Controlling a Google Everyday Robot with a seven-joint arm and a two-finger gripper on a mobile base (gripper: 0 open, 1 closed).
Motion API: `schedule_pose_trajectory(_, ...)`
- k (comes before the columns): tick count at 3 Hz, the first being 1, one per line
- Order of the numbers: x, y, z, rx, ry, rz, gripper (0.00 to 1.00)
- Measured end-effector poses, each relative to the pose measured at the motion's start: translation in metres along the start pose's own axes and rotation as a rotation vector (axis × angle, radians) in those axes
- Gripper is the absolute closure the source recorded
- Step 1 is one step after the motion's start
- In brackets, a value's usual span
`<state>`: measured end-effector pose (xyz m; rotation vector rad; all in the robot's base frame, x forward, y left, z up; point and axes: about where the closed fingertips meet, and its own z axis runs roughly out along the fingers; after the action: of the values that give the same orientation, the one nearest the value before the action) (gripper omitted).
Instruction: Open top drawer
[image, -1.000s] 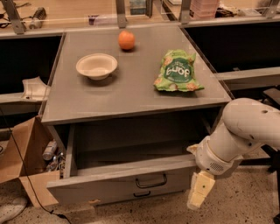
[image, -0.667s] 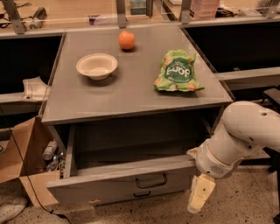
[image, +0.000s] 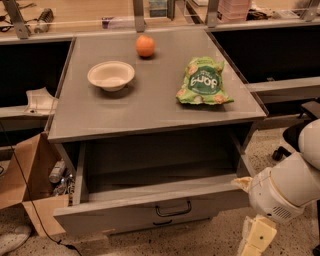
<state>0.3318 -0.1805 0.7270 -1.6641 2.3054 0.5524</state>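
The gripper (image: 256, 239), fully open, is shown below the front right corner of the surface (image: 150, 112), lower and further right than a moment earlier. The top drawer (image: 110, 214) is left pulled well out, unmoved; the opening is judged essentially complete.

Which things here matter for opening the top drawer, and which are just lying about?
Part of the job:
top drawer, already pulled out
its handle
gripper, low beside the drawer's right front corner

Just lying about:
bowl, orange and green snack bag, all on the tabletop
cardboard box, on the floor at left
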Motion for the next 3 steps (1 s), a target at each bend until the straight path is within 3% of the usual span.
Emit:
schedule_pose_trajectory(1,0.0,0.0,0.0,0.0,0.0,0.0,0.0)
schedule_pose_trajectory(2,-0.014,-0.028,0.004,0.026,0.011,-0.043,0.0)
schedule_pose_trajectory(3,-0.014,-0.028,0.004,0.026,0.01,-0.044,0.0)
